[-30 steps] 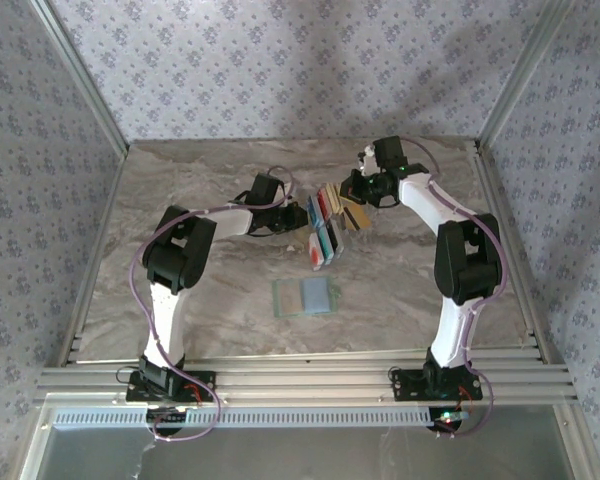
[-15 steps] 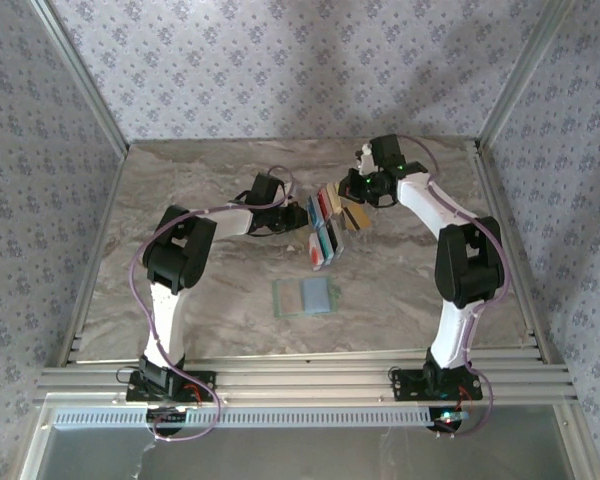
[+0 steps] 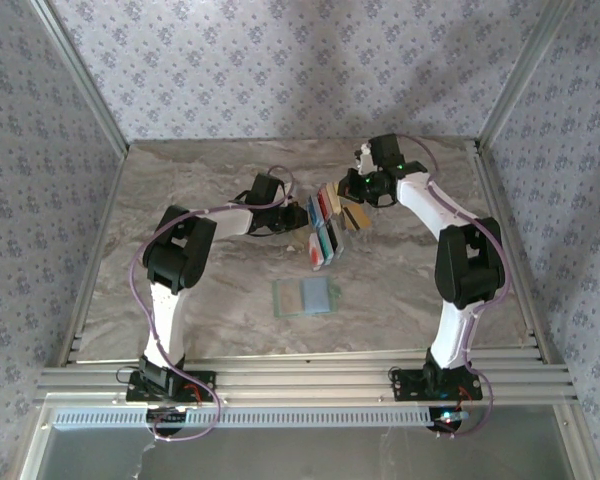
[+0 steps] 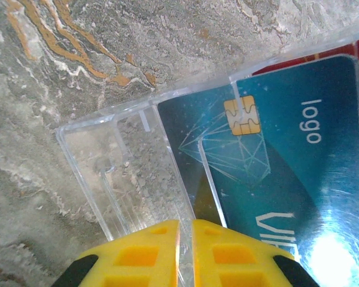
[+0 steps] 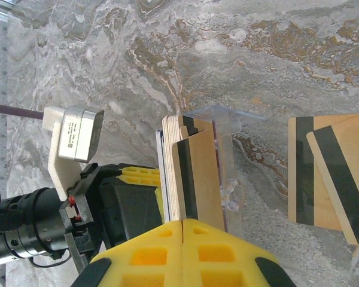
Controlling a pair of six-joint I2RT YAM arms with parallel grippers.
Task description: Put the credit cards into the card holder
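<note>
We see a grey marbled tabletop (image 3: pixel 210 290) with rust-orange veins (image 4: pixel 84 51) running through it. A clear rack (image 4: pixel 102 173) with thin slot walls stands on it, toward the far edge and about midway between the left and right edges. 3 walls (image 3: pixel 280 60) in pale blue floral paper close off the far, left and right edges. Aluminium rails (image 3: pixel 310 375) run along the near edge, and 2 slanted metal posts (image 3: pixel 80 70) rise from the far corners.

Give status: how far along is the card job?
Done: some cards sit in the clear holder. In hand: right gripper shut on a tan card there; left gripper pinches the holder's edge. Left: at least two loose cards beside it.
</note>
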